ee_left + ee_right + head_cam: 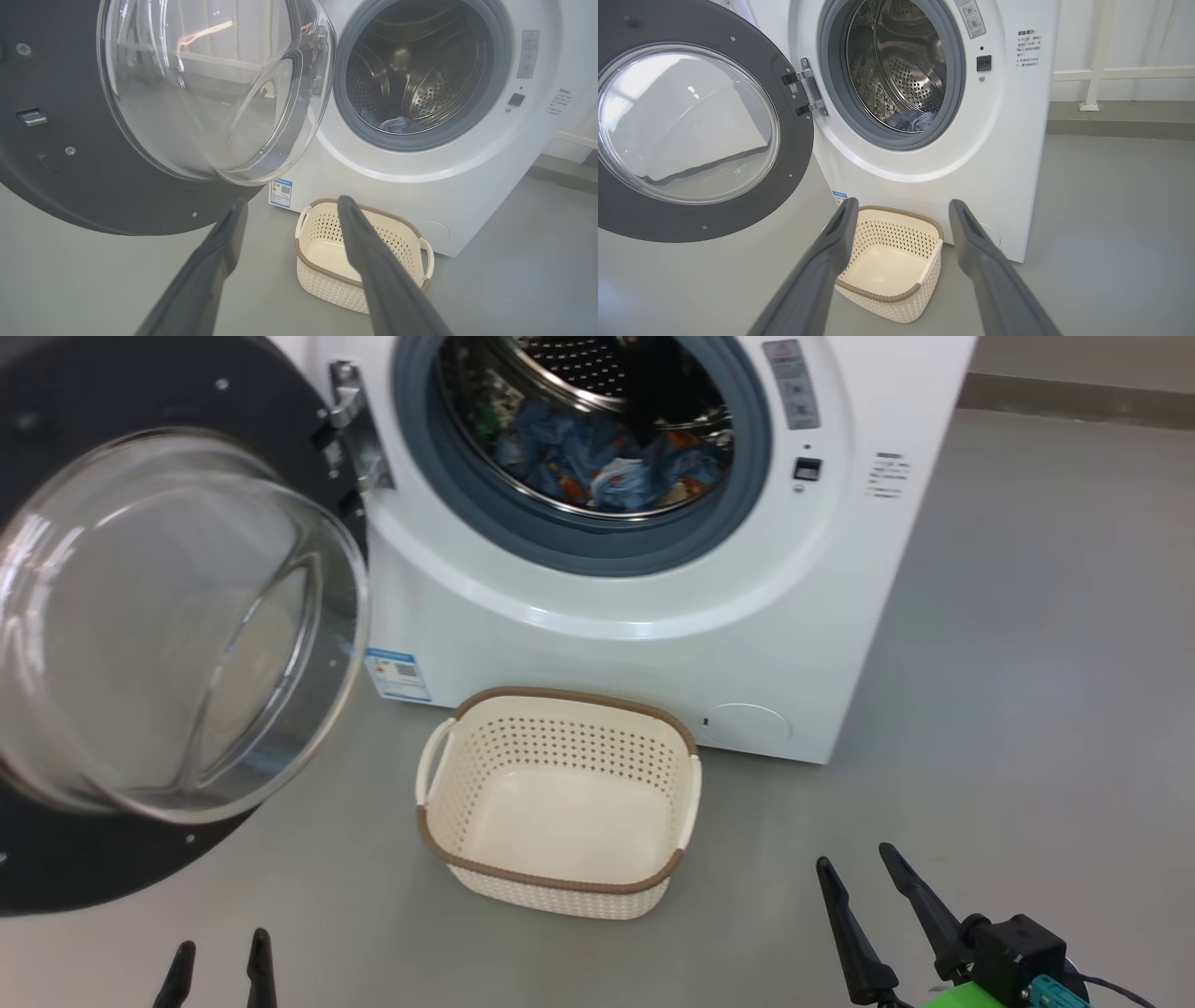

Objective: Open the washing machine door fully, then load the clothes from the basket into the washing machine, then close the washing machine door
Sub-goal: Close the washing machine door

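The white washing machine (pixel 653 644) stands with its round black door (pixel 177 616) swung wide to the left on its metal hinge (pixel 350 425). Light-blue clothes (pixel 607 462) with orange prints lie inside the steel drum. The cream basket (pixel 560 803) sits on the floor before the machine with nothing in it. My left gripper (pixel 219 952) is open at the bottom left, below the door. My right gripper (pixel 854 859) is open at the lower right, to the right of the basket. The left wrist view has the door (pixel 56 154), the basket (pixel 327 242) and the left gripper (pixel 292 203). The right wrist view has the basket (pixel 887 261) between the open fingers of the right gripper (pixel 901 205).
Grey floor (pixel 1027 709) stretches to the right of the machine. A white rail (pixel 1111 74) and wall base run behind at the right. The open door (pixel 691 140) overhangs the floor on the left, close above my left gripper.
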You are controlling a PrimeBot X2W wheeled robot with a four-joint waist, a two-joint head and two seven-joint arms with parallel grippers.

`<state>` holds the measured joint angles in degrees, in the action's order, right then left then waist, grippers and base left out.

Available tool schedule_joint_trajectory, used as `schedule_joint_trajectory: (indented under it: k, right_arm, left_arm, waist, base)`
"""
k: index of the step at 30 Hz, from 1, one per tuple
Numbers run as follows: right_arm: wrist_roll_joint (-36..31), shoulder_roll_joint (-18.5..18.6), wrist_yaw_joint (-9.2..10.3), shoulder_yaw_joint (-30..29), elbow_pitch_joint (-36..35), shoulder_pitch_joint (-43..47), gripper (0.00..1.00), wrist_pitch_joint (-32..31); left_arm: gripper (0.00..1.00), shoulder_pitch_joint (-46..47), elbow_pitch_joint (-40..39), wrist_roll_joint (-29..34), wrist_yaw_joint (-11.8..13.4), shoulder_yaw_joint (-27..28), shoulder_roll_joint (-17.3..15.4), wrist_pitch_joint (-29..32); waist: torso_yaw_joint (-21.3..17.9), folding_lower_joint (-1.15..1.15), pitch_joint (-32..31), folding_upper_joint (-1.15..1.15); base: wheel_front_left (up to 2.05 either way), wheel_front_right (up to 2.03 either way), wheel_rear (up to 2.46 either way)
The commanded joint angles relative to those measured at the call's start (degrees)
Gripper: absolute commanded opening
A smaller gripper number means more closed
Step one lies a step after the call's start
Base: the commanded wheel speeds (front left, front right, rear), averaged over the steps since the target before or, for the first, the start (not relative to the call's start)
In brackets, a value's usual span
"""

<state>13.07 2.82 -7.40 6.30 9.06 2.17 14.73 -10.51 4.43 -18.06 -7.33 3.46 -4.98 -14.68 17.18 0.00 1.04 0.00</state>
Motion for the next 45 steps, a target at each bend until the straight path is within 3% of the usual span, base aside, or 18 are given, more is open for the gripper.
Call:
schedule_joint_trajectory:
  k: [1,19,45]
  right_arm:
    - [-0.6,0.1,-0.09,1.4,-1.1,-2.1,1.00,0.3]
    - [-0.1,0.1,-0.09,1.4,-0.4,-2.3,1.00,0.3]
    - [-0.5,0.1,-0.09,2.0,0.5,-3.3,1.00,0.3]
  left_arm:
    - [1.00,2.7,-1.1,-0.1,-0.2,1.4,-1.4,-0.3]
    - [1.00,2.7,2.5,2.2,-0.2,5.0,0.1,-0.3]
    - [1.00,3.2,2.9,2.4,-0.2,7.7,1.0,-0.3]
  waist:
    - [2.8,0.00,-0.2,0.00]
    - [9.8,0.00,-1.0,0.00]
    - [11.0,0.00,-0.3,0.00]
  base:
    - [0.00,0.00,0.00]
    - [0.00,0.00,0.00]
    - [0.00,0.00,0.00]
